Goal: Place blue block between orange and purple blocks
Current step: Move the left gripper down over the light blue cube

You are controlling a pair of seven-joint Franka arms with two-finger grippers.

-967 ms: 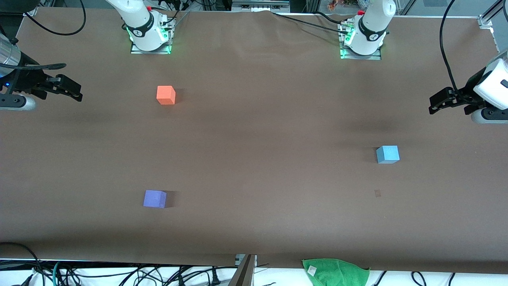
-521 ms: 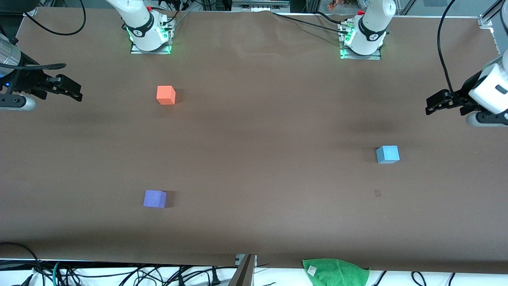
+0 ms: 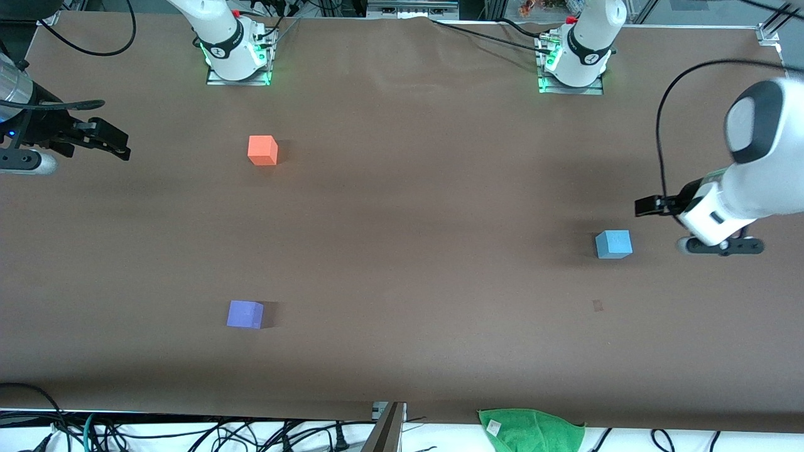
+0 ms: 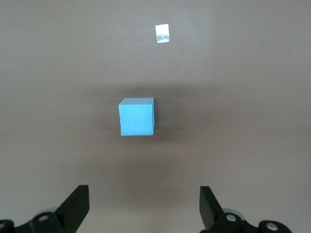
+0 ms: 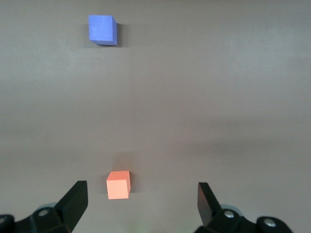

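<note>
1. The blue block was seen resting on the brown table toward the left arm's end, well apart from the other two cubes and not yet gripped.
2. The left gripper was still moving down through the air toward the blue block, fingers spread wide and empty; judging by the task, it was going there for a pickup.
3. The orange block and the purple block were set toward the right arm's end, the purple one nearer the front camera, with bare table left between them, presumably as the target spot.
4. The right gripper was parked over the table's edge at its own end, fingers wide apart and empty, waiting.
5. Three cubes were counted, one of each colour, along with two grippers, one green cloth and one small pale mark on the table.
</note>
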